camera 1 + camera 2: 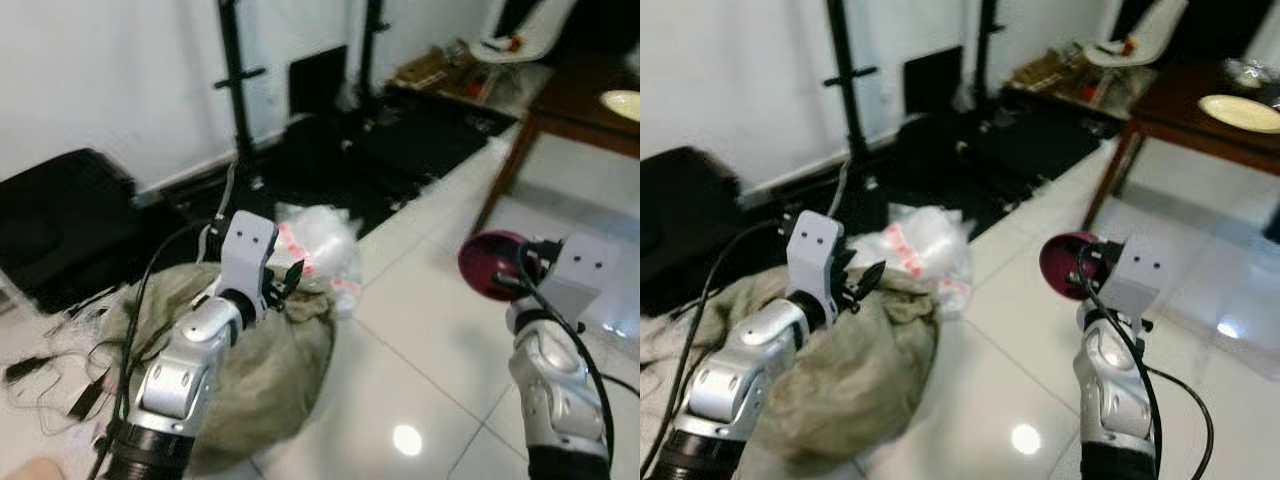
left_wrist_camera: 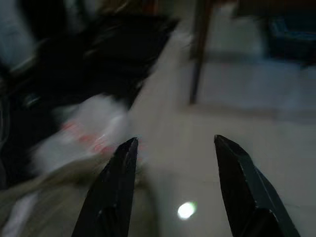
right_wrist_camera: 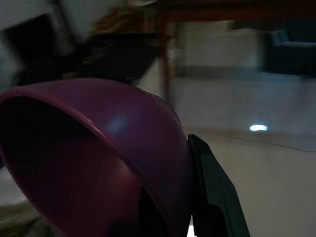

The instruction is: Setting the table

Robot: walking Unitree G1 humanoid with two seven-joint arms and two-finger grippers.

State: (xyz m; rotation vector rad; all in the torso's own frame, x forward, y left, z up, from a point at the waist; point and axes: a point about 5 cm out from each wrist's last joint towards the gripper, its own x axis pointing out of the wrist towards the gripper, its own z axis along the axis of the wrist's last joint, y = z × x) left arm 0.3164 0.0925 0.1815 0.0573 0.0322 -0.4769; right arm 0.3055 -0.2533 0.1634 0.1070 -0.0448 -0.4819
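Observation:
My right gripper (image 1: 510, 270) is shut on the rim of a dark purple bowl (image 1: 490, 262), held up in the air over the white tiled floor; the bowl (image 3: 98, 158) looms large in the right wrist view with one black finger (image 3: 212, 192) against its outer wall. The left gripper (image 1: 285, 280) is raised above an olive sack, its two black fingers (image 2: 116, 187) spread apart with nothing between them. A dark wooden table (image 1: 1185, 125) stands at the far right with a pale plate (image 1: 1240, 110) on it.
An olive cloth sack (image 1: 260, 370) and a white plastic bag (image 1: 320, 245) lie on the floor to the left. Black stand poles (image 1: 235, 90), a black mat and loose cables (image 1: 60, 370) sit by the white wall. A white chair (image 1: 515, 40) stands beyond.

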